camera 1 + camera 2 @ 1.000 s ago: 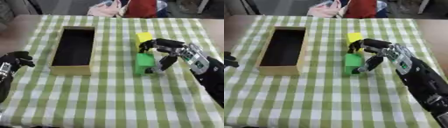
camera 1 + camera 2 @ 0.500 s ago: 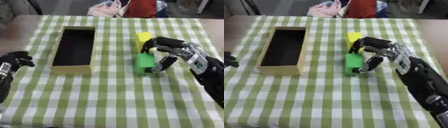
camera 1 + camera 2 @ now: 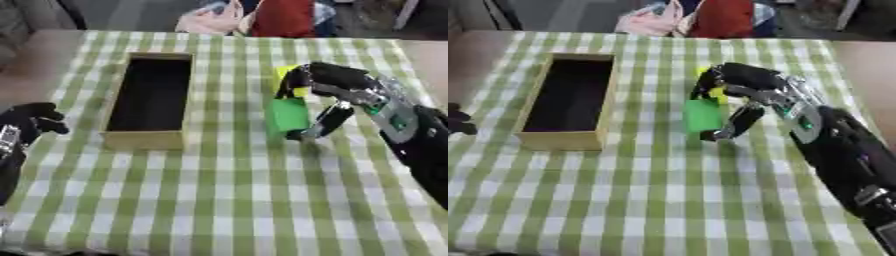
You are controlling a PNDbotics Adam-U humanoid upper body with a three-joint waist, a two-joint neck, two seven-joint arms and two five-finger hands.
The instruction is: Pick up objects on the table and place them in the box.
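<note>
Since the earlier frame we note some movement: our right hand (image 3: 337,92) has closed on and lifted the green block (image 3: 287,115), centre-right of frame, with the yellow block (image 3: 285,75) behind. The box (image 3: 149,137) at left holds nothing yet; our left hand (image 3: 31,120) idles, fingers curled, at the left edge.

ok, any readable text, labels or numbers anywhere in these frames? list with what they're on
None readable.
green block: plain faces, no print.
yellow block: no marking visible.
box: bare walls, no label.
right hand: small light patches near the wrist, too blurred to read.
</note>
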